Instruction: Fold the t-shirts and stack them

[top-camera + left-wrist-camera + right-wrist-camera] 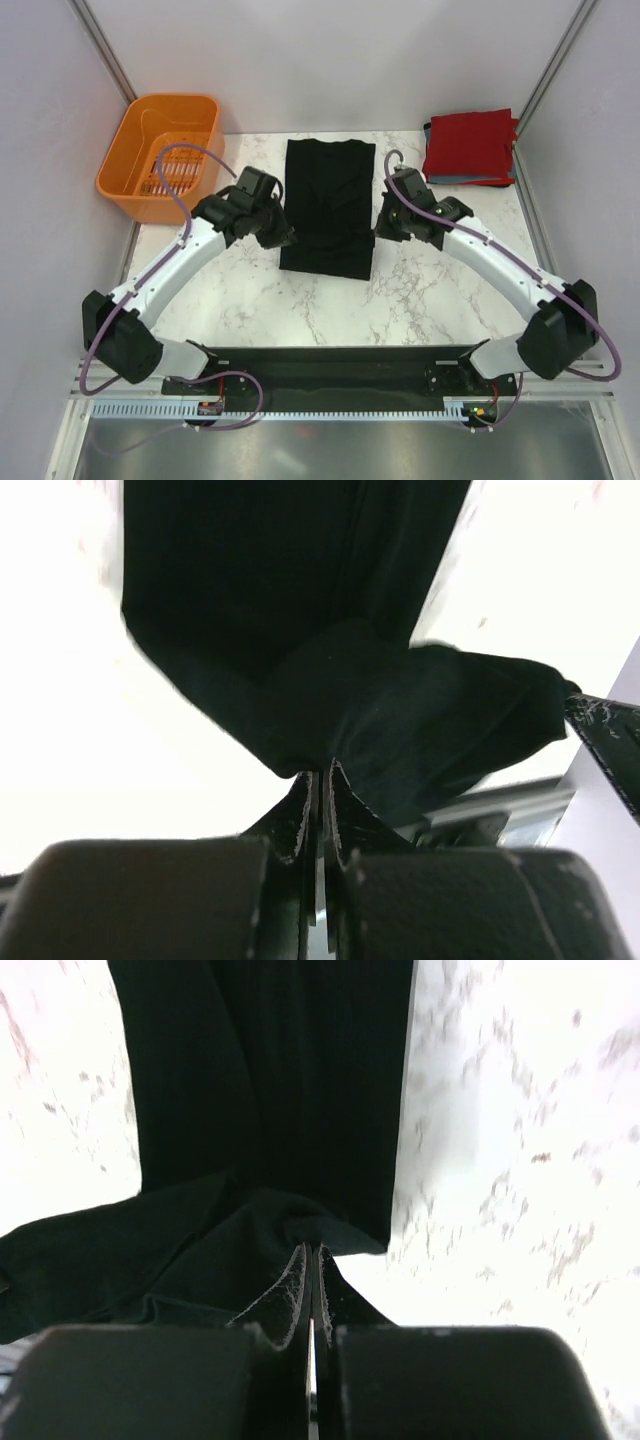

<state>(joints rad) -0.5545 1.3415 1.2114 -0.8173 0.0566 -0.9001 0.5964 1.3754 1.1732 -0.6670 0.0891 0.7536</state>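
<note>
Left gripper [322,775] and right gripper [311,1250] each clamp black t-shirt [328,200] side edges, apparently thinly; cloth could slip mid-fold, skewing it.

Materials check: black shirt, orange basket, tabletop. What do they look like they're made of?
black t-shirt: soft matte knit cloth, probably cotton; it drapes and creases.
orange basket: smooth moulded plastic, slightly glossy, with a slotted floor.
tabletop: white marble look with grey veins; could be stone or a printed laminate.
</note>
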